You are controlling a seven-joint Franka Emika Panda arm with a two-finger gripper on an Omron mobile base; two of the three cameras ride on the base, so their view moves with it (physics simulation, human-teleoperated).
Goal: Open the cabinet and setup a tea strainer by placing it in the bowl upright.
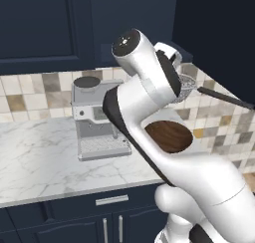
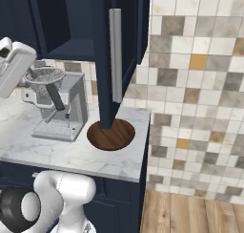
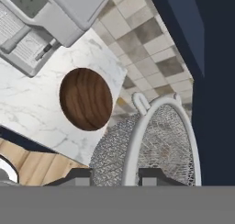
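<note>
Cabinet point(image 2: 102, 46) first: its wide navy door stands swung open, edge-on in the right base view, the long silver bar handle point(image 2: 115, 55) running down its front edge and the dark interior showing beside it. Taking the bowl point(image 2: 111, 134) as the landmark, the open door hangs directly above the bowl's rim. Marble counter point(image 1: 40, 157) carries the bowl near its corner, close to the tiled wall point(image 2: 190, 84). Just beside the bowl stands the grey coffee machine point(image 1: 94, 120), apart from it, with its drip grille facing out. The bowl itself is shallow, round and dark brown, grain visible, sitting flat on the counter.

Above the bowl and off to the coffee-machine side, the gripper point(image 3: 114, 179) is clenched on the tea strainer point(image 2: 44, 77), its dark tips pressing either side of the pale rim at the bottom of the hand view. The strainer is in the air, well clear of the bowl, its mesh cup point(image 3: 156, 145) tipped rather than upright. In the left base view its thin dark handle point(image 1: 224, 98) sticks out sideways past the arm, over the tiles.
</note>
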